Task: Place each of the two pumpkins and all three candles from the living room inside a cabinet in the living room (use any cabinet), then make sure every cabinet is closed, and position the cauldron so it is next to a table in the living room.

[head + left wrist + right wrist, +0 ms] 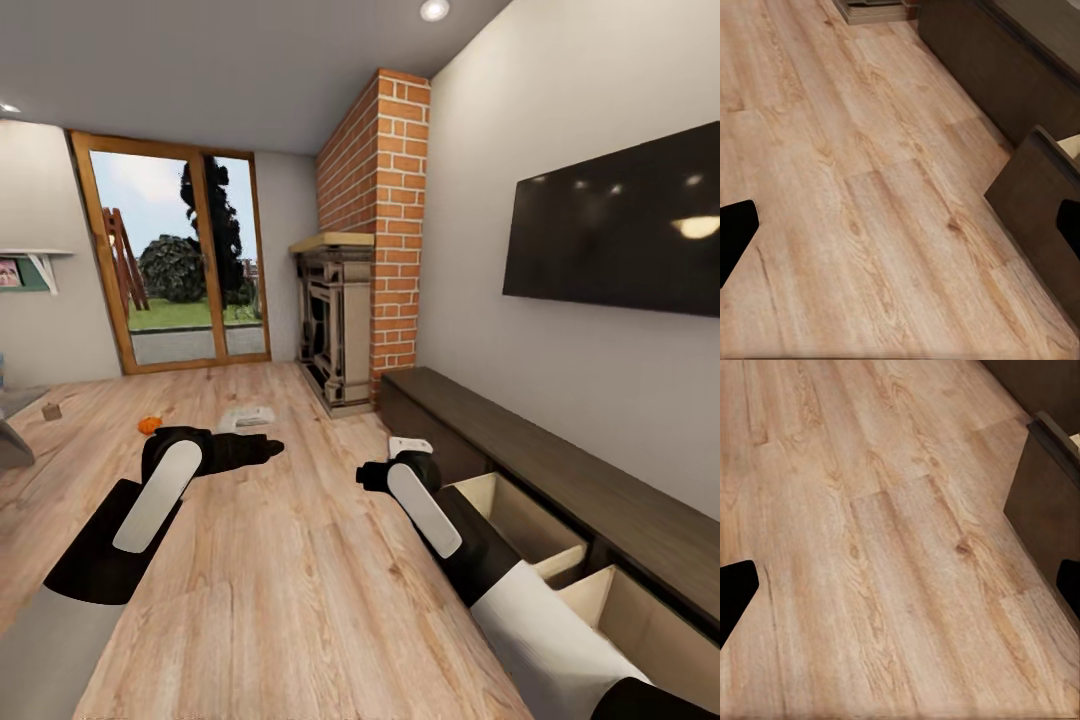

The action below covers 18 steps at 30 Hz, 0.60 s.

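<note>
Cabinet (560, 470): along right wall under TV (620, 230), two drawers pulled out, what shows of their insides bare.
Pumpkin (150, 424): on wood floor (300, 560), far left, beyond left gripper (262, 449).
Grippers: left and right gripper (366, 474) spread wide, nothing held.
Room: brick fireplace (345, 330), glass door (180, 260).

A small bright-orange pumpkin (149, 424) lies on the wood floor (300, 560), well out in the room. A short grey-beige candle (51, 410) stands on the floor off to its side, apart from it. The long, low dark-brown cabinet (560, 470) runs along the wall, with two drawers pulled open and showing pale, empty-looking insides.
</note>
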{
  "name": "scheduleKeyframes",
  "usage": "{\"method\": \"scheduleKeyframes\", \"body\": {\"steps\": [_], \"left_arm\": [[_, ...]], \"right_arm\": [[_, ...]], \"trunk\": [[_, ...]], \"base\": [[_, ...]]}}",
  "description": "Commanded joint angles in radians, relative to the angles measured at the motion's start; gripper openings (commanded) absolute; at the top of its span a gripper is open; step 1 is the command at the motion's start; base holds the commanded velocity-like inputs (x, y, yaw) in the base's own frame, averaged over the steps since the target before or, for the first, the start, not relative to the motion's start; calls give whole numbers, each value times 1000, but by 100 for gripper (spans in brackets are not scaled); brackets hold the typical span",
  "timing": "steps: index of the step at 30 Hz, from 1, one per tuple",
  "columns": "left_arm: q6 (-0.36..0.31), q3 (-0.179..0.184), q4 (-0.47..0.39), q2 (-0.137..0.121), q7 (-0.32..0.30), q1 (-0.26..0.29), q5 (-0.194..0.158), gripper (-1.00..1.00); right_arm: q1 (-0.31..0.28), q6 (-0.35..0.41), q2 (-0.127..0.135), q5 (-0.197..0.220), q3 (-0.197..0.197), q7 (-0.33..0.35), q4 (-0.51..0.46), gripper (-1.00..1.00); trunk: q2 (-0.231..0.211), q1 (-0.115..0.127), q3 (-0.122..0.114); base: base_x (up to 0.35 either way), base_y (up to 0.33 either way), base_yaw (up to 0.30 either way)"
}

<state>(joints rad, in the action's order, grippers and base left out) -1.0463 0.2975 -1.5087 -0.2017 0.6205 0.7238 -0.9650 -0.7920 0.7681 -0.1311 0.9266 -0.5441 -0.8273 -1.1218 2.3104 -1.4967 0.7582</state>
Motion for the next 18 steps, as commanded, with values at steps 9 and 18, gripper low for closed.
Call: {"method": "scheduleKeyframes", "body": {"steps": [9,18], "left_arm": [[-1,-40,3,-6,10,-2,-9,100],[-1,-178,14,-11,6,-57,-7,100]], "right_arm": [[-3,2,1,11,2,-4,43,100],[-3,1,2,15,8,3,65,100]], "trunk": [[1,0,14],[1,0,28]], "base": [[-94,0,142],[-209,47,119]]}}
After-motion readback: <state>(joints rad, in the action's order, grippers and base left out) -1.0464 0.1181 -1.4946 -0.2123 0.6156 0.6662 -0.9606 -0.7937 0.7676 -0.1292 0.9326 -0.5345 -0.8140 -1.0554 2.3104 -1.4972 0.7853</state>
